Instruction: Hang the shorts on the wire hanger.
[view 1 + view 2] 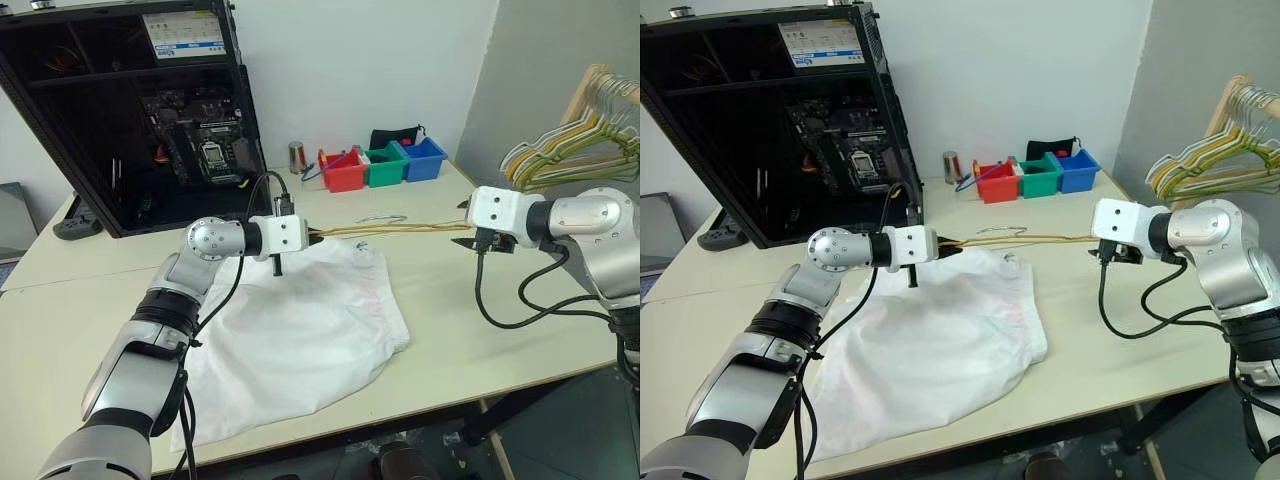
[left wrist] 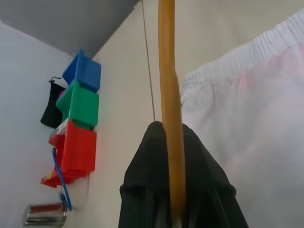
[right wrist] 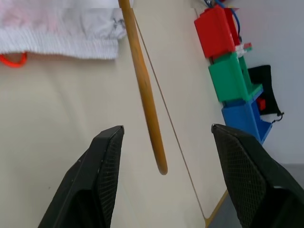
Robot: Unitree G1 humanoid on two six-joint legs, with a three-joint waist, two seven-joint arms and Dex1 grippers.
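Table (image 1: pixel 500 340): left gripper (image 1: pixel 316 237) clamps wire hanger (image 1: pixel 400 229) end; right gripper (image 3: pixel 166 142) spread around other end.

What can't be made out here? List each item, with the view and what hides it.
- Left gripper: shut on the hanger; the wire's held end is buried between the fingers in the left wrist view.
- Shorts: near hem, behind the left arm in the eye views.
- Right gripper: open around the hanger's end.
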